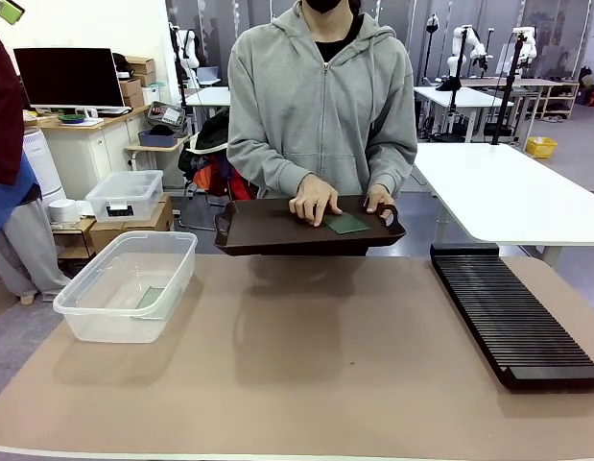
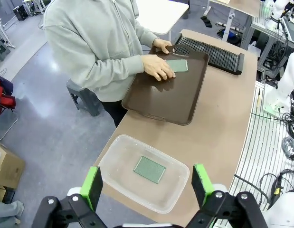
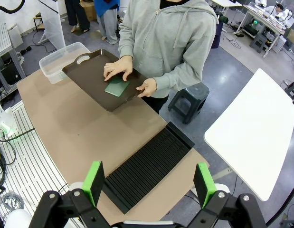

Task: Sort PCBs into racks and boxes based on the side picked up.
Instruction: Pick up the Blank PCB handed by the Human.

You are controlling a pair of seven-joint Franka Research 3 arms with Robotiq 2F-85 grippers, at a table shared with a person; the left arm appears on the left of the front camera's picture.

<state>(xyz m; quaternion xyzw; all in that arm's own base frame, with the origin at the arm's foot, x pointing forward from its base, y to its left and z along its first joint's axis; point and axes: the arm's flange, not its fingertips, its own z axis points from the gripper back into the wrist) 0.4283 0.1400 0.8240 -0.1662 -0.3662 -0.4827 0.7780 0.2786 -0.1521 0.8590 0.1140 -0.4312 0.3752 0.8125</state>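
Both claws spread wide, nothing pinched. Left gripper [image 2: 147, 183] hangs above the tub [image 2: 113, 161]; right gripper [image 3: 149, 183] hangs above the rack [image 3: 151, 161]. First PCB [image 2: 149, 169] lies flat in the tub, lower centre. Second PCB [image 2: 177, 65] lies on the brown tray [image 2: 161, 99], upper centre, the person's hand [image 2: 157, 66] at its edge. The boards look thin, stiff, light and probably slick. I'd pinch across an edge.

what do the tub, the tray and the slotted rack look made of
Tub: clear colourless plastic, glossy; the table shows through its walls.
Tray: dark brown, smooth with slight sheen, likely moulded plastic.
Rack: matte black, narrow slots; probably plastic, though coated metal is possible.
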